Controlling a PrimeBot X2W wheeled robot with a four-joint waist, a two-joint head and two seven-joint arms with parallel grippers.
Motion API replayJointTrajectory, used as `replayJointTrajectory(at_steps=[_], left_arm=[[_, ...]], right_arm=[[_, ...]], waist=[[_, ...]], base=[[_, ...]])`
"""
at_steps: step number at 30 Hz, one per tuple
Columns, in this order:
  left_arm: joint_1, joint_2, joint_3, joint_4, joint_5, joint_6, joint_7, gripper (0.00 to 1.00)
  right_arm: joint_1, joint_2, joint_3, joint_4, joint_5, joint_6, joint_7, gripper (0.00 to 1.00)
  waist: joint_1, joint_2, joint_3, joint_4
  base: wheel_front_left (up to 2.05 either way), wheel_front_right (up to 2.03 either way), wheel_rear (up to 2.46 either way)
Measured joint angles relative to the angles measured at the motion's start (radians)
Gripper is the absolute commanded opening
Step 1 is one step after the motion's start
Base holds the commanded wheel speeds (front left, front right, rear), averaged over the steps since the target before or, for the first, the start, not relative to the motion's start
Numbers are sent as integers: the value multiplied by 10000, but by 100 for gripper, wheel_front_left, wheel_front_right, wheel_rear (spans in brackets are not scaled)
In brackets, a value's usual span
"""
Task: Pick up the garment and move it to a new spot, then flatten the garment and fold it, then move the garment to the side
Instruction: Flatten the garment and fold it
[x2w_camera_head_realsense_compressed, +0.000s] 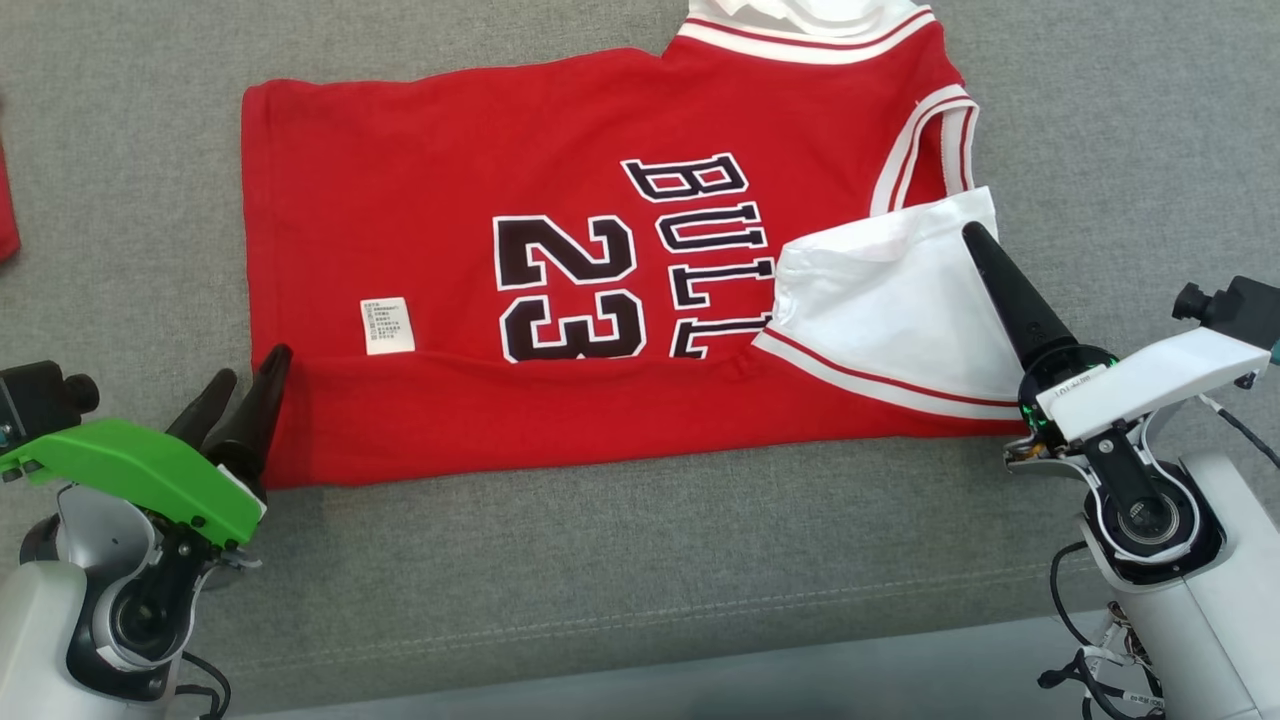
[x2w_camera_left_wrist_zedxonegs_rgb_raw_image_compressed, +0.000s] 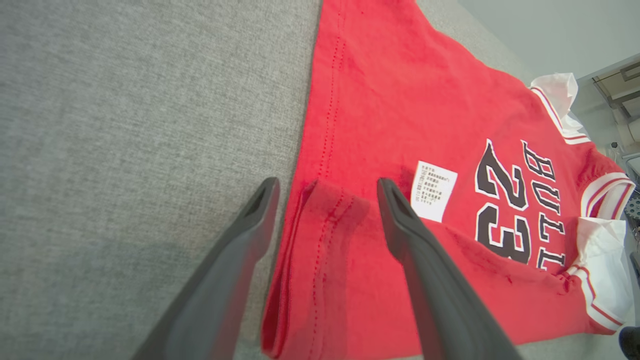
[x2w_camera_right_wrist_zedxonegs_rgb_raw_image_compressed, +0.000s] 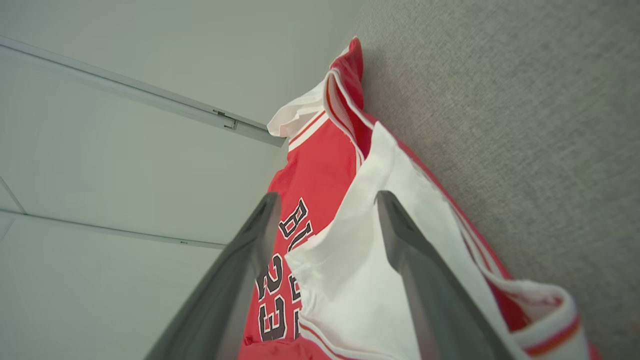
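The garment (x2w_camera_head_realsense_compressed: 450, 200) is a red jersey with black "23" and lettering, lying flat on the grey cushion (x2w_camera_head_realsense_compressed: 640, 560), its near edge folded up over the body. A white inside flap (x2w_camera_head_realsense_compressed: 890, 290) lies turned over at its right end. My left gripper (x2w_camera_head_realsense_compressed: 252, 365) stands open at the jersey's lower left corner; in the left wrist view its fingers straddle the folded hem corner (x2w_camera_left_wrist_zedxonegs_rgb_raw_image_compressed: 325, 200) with the gripper (x2w_camera_left_wrist_zedxonegs_rgb_raw_image_compressed: 327, 185) open. My right gripper (x2w_camera_head_realsense_compressed: 985, 250) rests at the white flap. In the right wrist view that gripper (x2w_camera_right_wrist_zedxonegs_rgb_raw_image_compressed: 327, 197) is open, with white fabric (x2w_camera_right_wrist_zedxonegs_rgb_raw_image_compressed: 350, 280) lying between the fingers.
A white care label (x2w_camera_head_realsense_compressed: 387, 325) shows on the jersey. Another red cloth (x2w_camera_head_realsense_compressed: 5, 210) peeks in at the far left edge. A seam (x2w_camera_head_realsense_compressed: 600, 612) runs along the cushion near its front edge. A pale wall (x2w_camera_right_wrist_zedxonegs_rgb_raw_image_compressed: 125, 125) stands beyond the cushion.
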Motion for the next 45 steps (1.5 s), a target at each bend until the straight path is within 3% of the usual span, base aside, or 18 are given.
replayJointTrajectory(at_steps=[9,13,17,26,45], left_arm=[[-53,-127,38,268,146,-15,-466,100],[-6,-169,29,240,756,-201,-1325,100],[412,-454,-25,232,1127,-247,-1870,100],[1938,-1580,-121,305,330,-380,-2439,100],[2462,-1687,56,809,-516,-897,-2550,100]], right_arm=[[-15,-19,-234,295,-420,174,-679,100],[262,-665,-518,374,-1847,263,-1758,100],[769,-775,-711,428,-2472,232,-2477,100],[2599,-387,-640,587,-2512,-79,-2700,100],[3143,418,0,1204,-2569,-178,-2732,100]], waist=[[0,0,-311,-4],[0,0,-737,42],[0,0,-1095,98],[0,0,-1949,264],[0,0,-1501,344]], base=[[0,0,0],[0,0,0],[0,0,0],[0,0,0],[0,0,0]])
